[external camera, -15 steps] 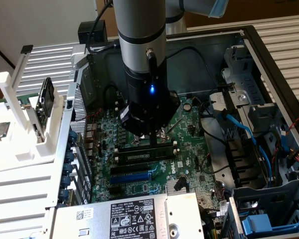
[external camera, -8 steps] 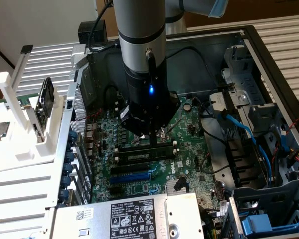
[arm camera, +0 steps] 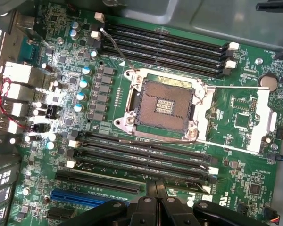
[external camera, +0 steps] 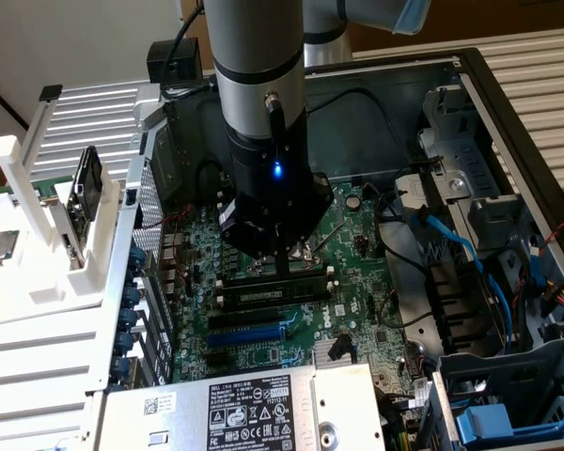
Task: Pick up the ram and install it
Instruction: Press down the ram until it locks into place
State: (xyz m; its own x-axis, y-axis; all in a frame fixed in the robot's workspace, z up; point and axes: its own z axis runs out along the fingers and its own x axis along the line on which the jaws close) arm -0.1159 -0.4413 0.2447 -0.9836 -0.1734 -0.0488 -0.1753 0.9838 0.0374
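Down inside the open computer case [external camera: 508, 113], over the green motherboard [external camera: 357, 235]. Pincer [external camera: 284, 266] shut, fingertips pressed together right above the ram [external camera: 280, 292], which lies flat-on in a black memory slot [arm camera: 146, 157] below the empty CPU socket [arm camera: 162, 106] (whether the tips actually touch the stick's top edge cannot be told). Nothing clamped between the fingers [arm camera: 156, 190], seen in the wrist view as two dark bars meeting over the slot bank. Blue expansion slot [external camera: 249, 331] just beside the ram, toward the power supply [external camera: 254, 409]. Second bank of memory slots [arm camera: 165, 47] on the socket's far side. White rack [external camera: 38, 216] well apart, at the exterior view's left, carrying a black-framed board [external camera: 83, 193].
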